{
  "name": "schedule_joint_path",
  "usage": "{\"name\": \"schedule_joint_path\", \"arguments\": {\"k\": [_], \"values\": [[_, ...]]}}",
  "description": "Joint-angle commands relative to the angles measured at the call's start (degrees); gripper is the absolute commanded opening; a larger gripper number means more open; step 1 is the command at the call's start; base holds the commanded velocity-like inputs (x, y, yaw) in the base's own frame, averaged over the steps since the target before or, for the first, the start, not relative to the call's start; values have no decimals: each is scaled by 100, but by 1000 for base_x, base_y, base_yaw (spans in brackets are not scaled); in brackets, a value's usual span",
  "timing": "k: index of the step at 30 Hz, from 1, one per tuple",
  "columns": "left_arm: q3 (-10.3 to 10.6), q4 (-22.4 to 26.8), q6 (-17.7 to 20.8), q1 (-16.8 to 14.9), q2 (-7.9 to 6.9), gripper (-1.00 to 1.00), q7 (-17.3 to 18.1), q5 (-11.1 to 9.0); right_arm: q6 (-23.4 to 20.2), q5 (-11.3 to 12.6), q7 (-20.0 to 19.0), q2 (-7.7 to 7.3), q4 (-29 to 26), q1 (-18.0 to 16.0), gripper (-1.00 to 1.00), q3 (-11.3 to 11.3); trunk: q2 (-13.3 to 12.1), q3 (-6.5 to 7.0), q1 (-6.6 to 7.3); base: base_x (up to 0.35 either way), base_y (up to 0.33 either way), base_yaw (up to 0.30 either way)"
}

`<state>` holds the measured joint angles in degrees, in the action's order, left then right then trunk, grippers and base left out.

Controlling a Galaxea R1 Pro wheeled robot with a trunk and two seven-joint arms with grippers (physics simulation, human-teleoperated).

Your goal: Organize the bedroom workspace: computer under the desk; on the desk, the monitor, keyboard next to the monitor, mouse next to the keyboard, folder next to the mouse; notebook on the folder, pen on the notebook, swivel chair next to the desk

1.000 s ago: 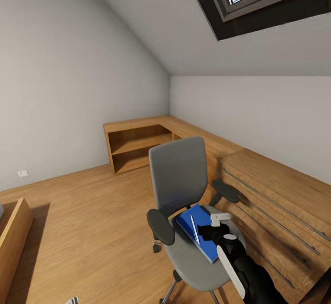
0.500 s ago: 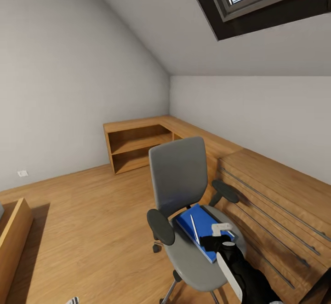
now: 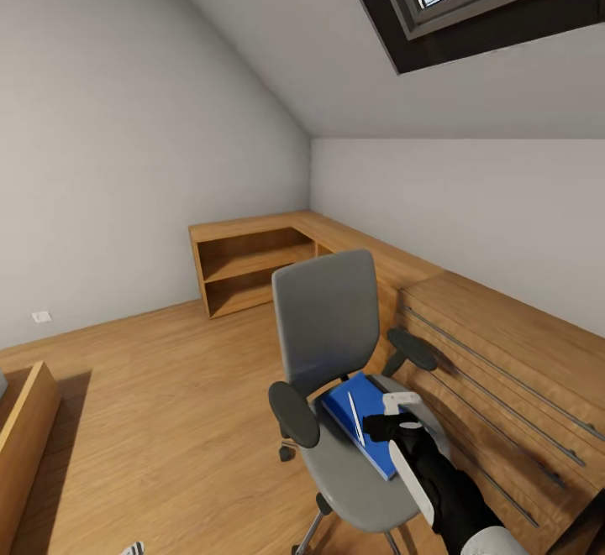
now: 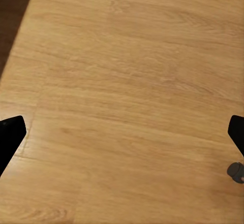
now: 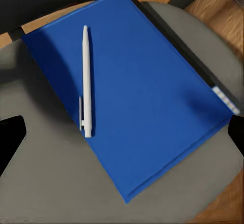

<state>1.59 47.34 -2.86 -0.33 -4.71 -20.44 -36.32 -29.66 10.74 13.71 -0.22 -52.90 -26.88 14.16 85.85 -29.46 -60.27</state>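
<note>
Right claw (image 3: 382, 415), jaws wide, hovers over pen (image 5: 86, 81) on blue folder (image 5: 147, 97), lower-center swivel chair (image 3: 336, 320); likely grabbing folder next.

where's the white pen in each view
Head view: the pen lies on the blue cover on the swivel chair seat, just ahead of the right gripper.
Right wrist view: the pen lies lengthwise near one long edge of the blue cover.
Left wrist view: wooden floor, no pen there.
Shared landmark: the blue cover.
</note>
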Motion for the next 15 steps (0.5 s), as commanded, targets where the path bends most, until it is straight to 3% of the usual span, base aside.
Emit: {"name": "schedule_joint_path", "arguments": {"k": [1,11,15], "values": [[17,3,-30,-2,-5,100,-22,-59,-90,70,56,-3,-10,-13,100,15,3,-6,0,0,0,0],[17,38,-30,-2,-7,100,-17,-53,-473,113,53,-16,-639,-19,100,-11,3,-7,0,0,0,2],[24,47,-30,-2,-6,100,-18,-51,-506,112,52,-15,-670,-19,100,-10,3,-23,0,0,0,103]]}}
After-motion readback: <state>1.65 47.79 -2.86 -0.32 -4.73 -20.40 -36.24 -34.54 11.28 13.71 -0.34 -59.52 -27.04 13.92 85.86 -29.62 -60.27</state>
